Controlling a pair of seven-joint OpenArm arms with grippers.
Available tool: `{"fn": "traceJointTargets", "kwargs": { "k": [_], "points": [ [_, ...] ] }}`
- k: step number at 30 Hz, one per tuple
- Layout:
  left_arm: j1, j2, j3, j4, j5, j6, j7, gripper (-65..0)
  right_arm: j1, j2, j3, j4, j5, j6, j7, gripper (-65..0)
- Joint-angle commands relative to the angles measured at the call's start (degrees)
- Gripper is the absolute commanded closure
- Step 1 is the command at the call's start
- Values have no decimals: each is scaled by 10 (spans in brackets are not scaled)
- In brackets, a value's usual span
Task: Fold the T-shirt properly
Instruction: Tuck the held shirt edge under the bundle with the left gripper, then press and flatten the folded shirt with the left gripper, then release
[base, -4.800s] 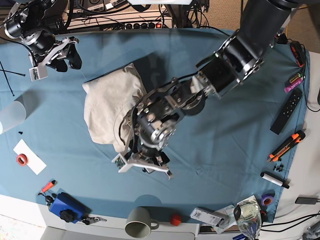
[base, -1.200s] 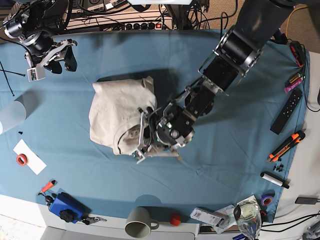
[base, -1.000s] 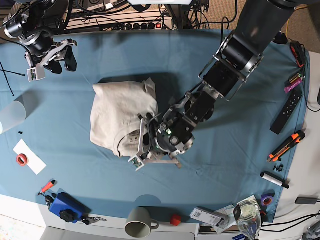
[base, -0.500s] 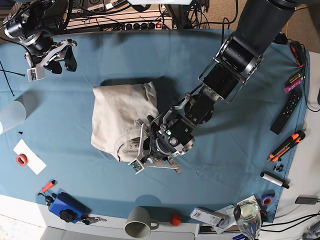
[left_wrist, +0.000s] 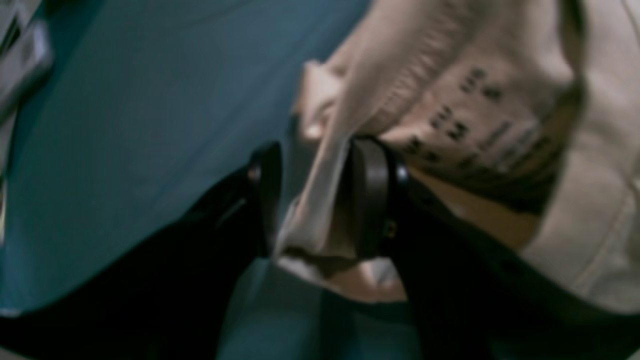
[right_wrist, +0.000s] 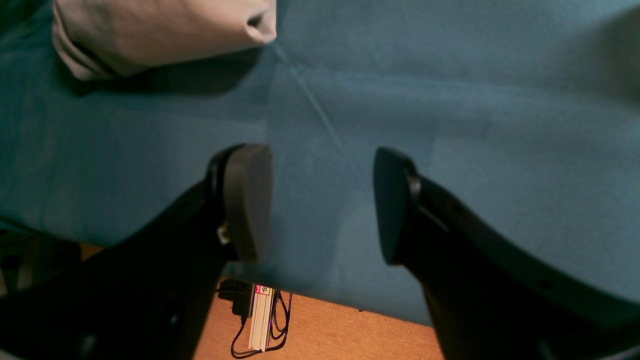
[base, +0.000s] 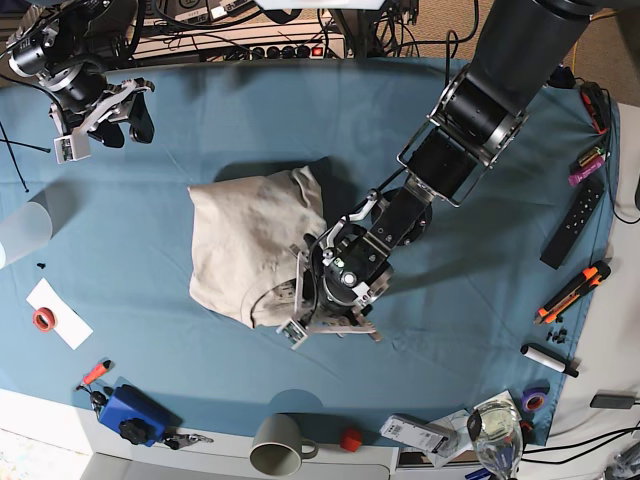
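The beige T-shirt (base: 245, 240) lies bunched on the blue-teal tablecloth (base: 450, 330), left of centre. My left gripper (base: 298, 308) is at its lower right edge. In the left wrist view the left gripper (left_wrist: 317, 200) is partly open around a fold of the T-shirt (left_wrist: 590, 165) beside the ribbed collar, whose dark print (left_wrist: 475, 115) shows. My right gripper (base: 100, 112) hovers at the table's far left corner, away from the cloth. In the right wrist view the right gripper (right_wrist: 320, 205) is open and empty, with the T-shirt (right_wrist: 160, 30) far off at the upper left.
A clear cup (base: 20, 232) and a white card with a red tape ring (base: 55, 312) lie at the left. A mug (base: 280, 445) and a blue device (base: 130, 412) sit at the front edge. A remote (base: 572, 222) and markers (base: 570, 292) lie at the right.
My left gripper has moved right and slightly toward the front, dragging the collar side with it, and the whole shirt bundle has shifted right. The right arm has not moved.
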Motion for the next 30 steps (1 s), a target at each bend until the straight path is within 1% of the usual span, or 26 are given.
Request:
{"fn": "traceJointTargets", "kwargs": {
  "k": [1,5,6,7,10,12,14,17,20,23,25,26,27,29,30],
  "points": [
    [-22,6,-3,20,7,18,-8,-236,0,7,3,10,9,4,14,-320],
    [-23,6,-3,67,24,84,12,-236,0,7,3,10,9,4,14,-320],
    [-23,6,-3,84,28,92,19,-236,0,7,3,10,9,4,14,-320],
    [-23,6,-3,103,28,92,28,-236,0,7,3,10,9,4,14,-320],
    [-23,6,-3,154,15,87,66,-236,0,7,3,10,9,4,14,-320],
    [-23,8,-3,169,0,71,93,-236,0,7,3,10,9,4,14,-320],
    [-21,8,-3,165,-21,43,96,-236,0,7,3,10,9,4,14,-320],
    [-17,8,-3,149,-46,10,94,-236,0,7,3,10,9,4,14,-320],
    [-17,7,-3,140,-46,-13,92,-236,0,7,3,10,9,4,14,-320],
    [-17,8,-3,140,-46,-14,89,-237,0,7,3,10,9,4,14,-320],
    [-19,8,-3,140,-46,-5,92,-236,0,7,3,10,9,4,14,-320],
    [-21,9,-3,144,-46,11,105,-236,0,7,3,10,9,4,14,-320],
    [-23,9,-3,153,-46,19,123,-236,0,7,3,10,9,4,14,-320],
    [-23,9,-3,191,-52,17,160,-232,0,7,3,10,9,4,15,-320],
    [-23,9,-3,213,-65,12,179,-232,0,7,3,10,9,4,15,-320]
  ]
}}
